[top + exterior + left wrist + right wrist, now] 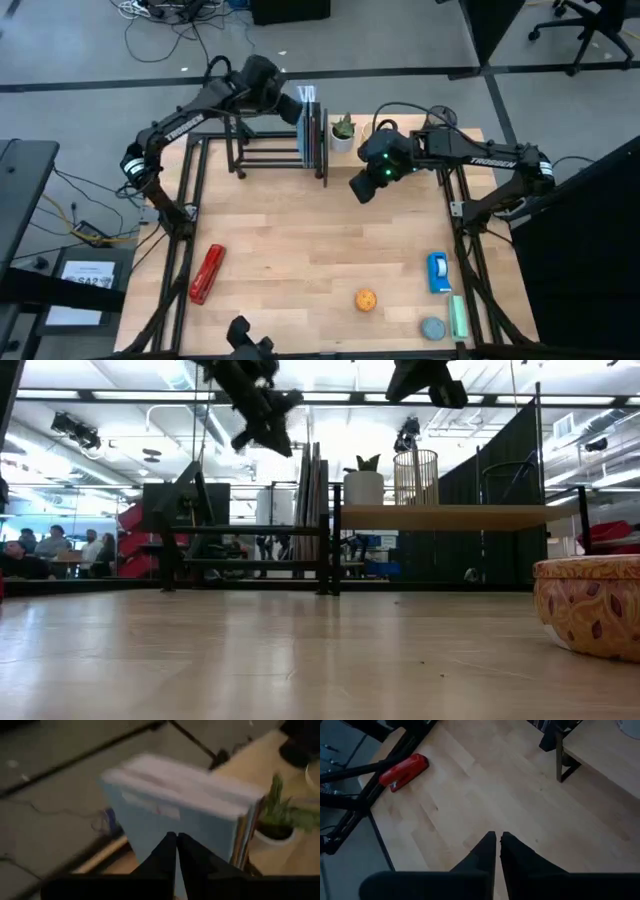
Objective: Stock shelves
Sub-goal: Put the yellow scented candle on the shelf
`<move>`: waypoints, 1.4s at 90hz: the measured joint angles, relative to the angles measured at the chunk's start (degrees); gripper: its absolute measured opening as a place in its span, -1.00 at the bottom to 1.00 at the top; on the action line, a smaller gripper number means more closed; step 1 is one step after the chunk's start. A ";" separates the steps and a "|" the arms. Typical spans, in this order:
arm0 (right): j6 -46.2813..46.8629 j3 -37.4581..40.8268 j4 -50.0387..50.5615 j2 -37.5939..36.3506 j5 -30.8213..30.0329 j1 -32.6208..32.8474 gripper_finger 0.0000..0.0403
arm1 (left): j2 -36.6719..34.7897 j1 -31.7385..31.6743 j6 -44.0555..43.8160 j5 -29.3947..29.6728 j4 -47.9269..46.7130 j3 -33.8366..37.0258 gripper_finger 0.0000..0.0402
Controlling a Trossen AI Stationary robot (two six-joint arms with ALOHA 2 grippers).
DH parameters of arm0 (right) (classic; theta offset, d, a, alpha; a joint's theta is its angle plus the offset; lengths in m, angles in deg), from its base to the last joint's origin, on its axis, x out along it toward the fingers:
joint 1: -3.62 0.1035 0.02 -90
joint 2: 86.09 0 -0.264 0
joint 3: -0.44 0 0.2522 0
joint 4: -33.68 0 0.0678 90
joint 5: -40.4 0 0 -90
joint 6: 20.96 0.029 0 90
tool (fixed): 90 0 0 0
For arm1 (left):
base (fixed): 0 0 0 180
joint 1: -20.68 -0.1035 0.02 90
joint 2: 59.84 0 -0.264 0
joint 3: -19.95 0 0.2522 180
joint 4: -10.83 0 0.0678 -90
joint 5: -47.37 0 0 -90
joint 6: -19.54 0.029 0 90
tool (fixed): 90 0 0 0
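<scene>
Right gripper (496,842), fingers pressed together and holding nothing, hangs above bare tabletop (300,235) before the wooden plank shelf (450,516), which carries a potted plant (343,130). Farther back, the left gripper (176,845), likewise closed and apparently empty, hovers over books (312,135) standing upright in the black rack (270,150). A red stapler (206,274) lies well apart.

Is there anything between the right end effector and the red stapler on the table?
Nothing visible. The right end effector hangs above bare table, and the stapler lies apart with open wood between them.
</scene>
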 joint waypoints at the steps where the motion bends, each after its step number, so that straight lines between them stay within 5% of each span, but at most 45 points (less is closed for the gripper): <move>1: -0.06 0.00 0.01 -0.01 -0.05 0.00 -1.00 | 0.01 0.05 0.25 0.27 -0.52 -0.78 -1.00; 28: -3.43 0.00 -0.12 -0.86 -0.58 -0.42 -1.00 | -0.03 10.92 7.16 0.73 -11.55 -21.17 -1.00; 47: -8.61 0.00 -0.30 -4.10 -1.65 -0.48 -1.00 | -0.01 26.08 0.50 3.78 -22.70 -23.32 -1.00; 64: -17.75 -0.01 -2.23 -8.88 2.89 -0.52 -1.00 | 0.12 38.13 -12.99 8.50 -26.29 -14.16 -1.00; 82: -37.98 -0.02 -4.75 -12.83 25.97 2.48 -1.00 | 0.21 45.89 -27.33 11.48 -24.07 1.93 -1.00; 92: -40.41 -0.07 -4.43 -12.15 34.32 7.79 -1.00 | 0.23 48.76 -31.40 10.86 -20.93 10.04 -1.00; 104: -41.34 -0.07 -2.77 -9.36 33.89 17.58 -0.92 | 0.23 50.86 -33.98 9.76 -16.82 17.06 -1.00; 126: -42.07 -0.05 -1.76 -1.06 22.51 34.05 -0.47 | 0.23 53.13 -33.75 9.48 -5.23 26.25 -1.00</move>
